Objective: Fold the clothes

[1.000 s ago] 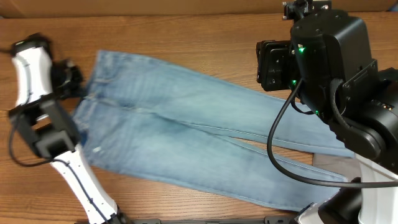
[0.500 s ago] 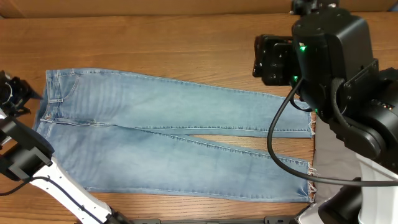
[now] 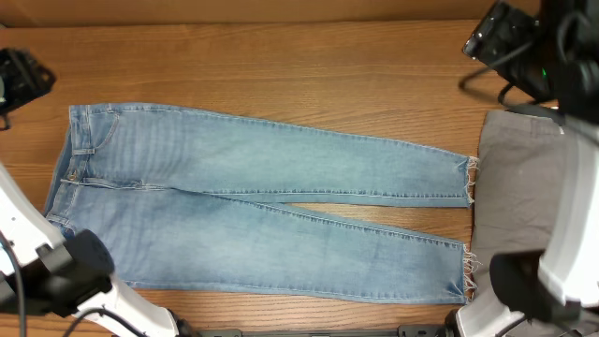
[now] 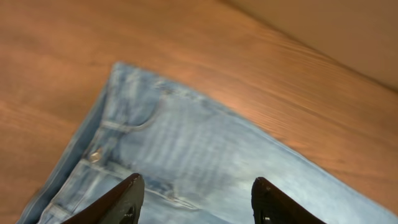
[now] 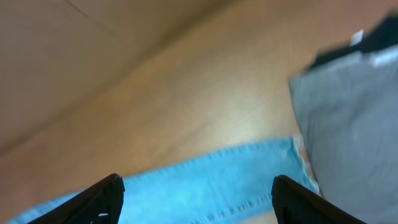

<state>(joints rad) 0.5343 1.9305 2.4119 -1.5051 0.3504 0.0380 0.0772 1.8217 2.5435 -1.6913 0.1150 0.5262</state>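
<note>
The clothes, light blue jeans (image 3: 262,201), lie spread flat on the wooden table, waistband (image 3: 80,159) at the left and frayed hems (image 3: 468,183) at the right. My left gripper (image 3: 21,80) hovers off the waistband's upper left corner. In the left wrist view its fingers (image 4: 127,200) stand apart over the waist and pocket denim (image 4: 186,143), holding nothing. My right gripper (image 3: 501,37) is raised at the far right, above the hems. Its dark fingers (image 5: 102,199) are wide apart over a blurred blue leg (image 5: 205,180), with nothing between them.
A grey cloth (image 3: 519,187) lies just right of the hems, also in the right wrist view (image 5: 348,124). The right arm's white base (image 3: 543,281) rises at the lower right and the left arm's base (image 3: 65,281) at the lower left. A brown wall backs the table.
The jeans went from a skewed, bunched lay to flat and straight. My left gripper opened and let go, then both grippers drew back to the upper corners, uncovering the grey cloth.
</note>
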